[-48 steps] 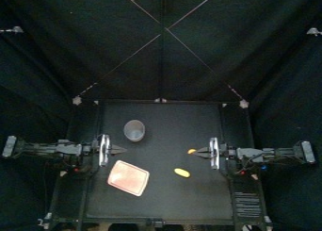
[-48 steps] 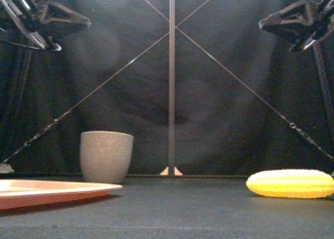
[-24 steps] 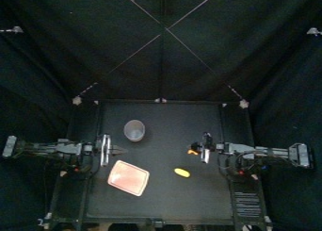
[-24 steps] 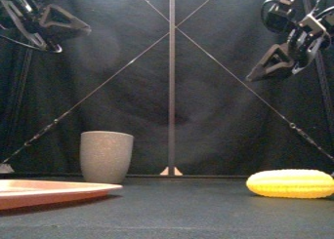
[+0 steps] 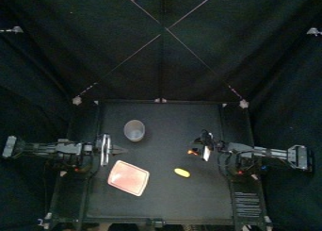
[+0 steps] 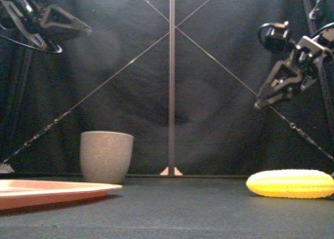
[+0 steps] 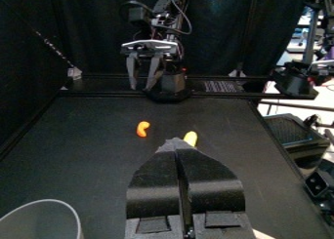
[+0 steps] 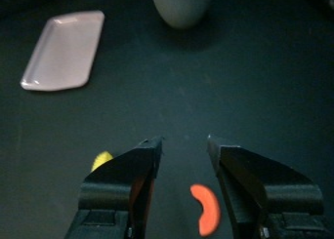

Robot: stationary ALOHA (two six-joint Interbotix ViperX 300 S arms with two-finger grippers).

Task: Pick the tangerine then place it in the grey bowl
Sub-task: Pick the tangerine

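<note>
The tangerine [image 8: 205,209], a small orange piece, lies on the black table low between the jaws of my right gripper [image 8: 183,142], which is open and hangs above it without touching. In the left wrist view the tangerine [image 7: 144,129] lies beside a yellow corn toy [image 7: 190,137]. The grey speckled cup [image 5: 135,131] stands upright at the back left of the table's middle. From the front, the right gripper [image 6: 271,87] tilts downward, well above the table. My left gripper [image 7: 181,150] is shut and empty, resting at the left side [image 5: 101,152].
A flat pink tray [image 5: 127,177] lies at the front left, near the cup [image 6: 107,155]. The yellow corn toy [image 5: 183,171] lies in front of the right gripper [image 5: 199,152], toward the table's front edge.
The right arm has swung in from its rest at the right, come down and tilted its open gripper over the tangerine. The left arm has not moved.
</note>
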